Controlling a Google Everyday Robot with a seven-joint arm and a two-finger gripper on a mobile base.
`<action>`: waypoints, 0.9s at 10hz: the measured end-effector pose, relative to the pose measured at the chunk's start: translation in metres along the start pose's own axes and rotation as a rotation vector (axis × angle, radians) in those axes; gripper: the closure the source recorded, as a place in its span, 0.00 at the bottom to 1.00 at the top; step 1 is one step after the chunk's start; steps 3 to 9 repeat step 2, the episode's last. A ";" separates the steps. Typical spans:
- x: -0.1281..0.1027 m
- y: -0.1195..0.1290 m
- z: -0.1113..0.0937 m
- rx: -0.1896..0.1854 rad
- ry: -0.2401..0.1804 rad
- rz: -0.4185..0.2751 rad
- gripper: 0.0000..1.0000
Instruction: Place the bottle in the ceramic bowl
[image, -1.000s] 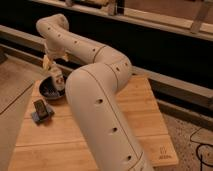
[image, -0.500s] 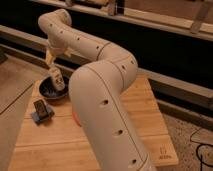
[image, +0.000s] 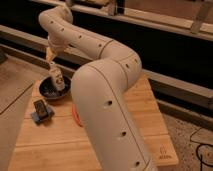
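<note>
The pale bottle (image: 57, 79) with a white top leans, its lower end down inside the ceramic bowl (image: 46, 91). This dark, shallow bowl sits on the left of the wooden table (image: 60, 140). My gripper (image: 50, 59) is directly above the bowl at the end of the long white arm, part open. I cannot tell whether the bottle's base touches the bowl's floor.
A small dark block on a grey-blue base (image: 41, 110) stands just in front of the bowl. A slim red chilli (image: 75, 114) peeks out beside my arm's thick white link (image: 107, 100), which covers the table's middle. A dark counter runs behind.
The gripper has risen slightly, and the bottle's bottom end still sits inside the bowl. The arm has also shifted.
</note>
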 end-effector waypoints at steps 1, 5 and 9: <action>0.000 0.002 0.001 -0.001 0.000 -0.002 0.26; -0.001 0.002 0.000 -0.001 0.000 -0.002 0.26; -0.001 0.002 0.000 -0.001 0.000 -0.002 0.26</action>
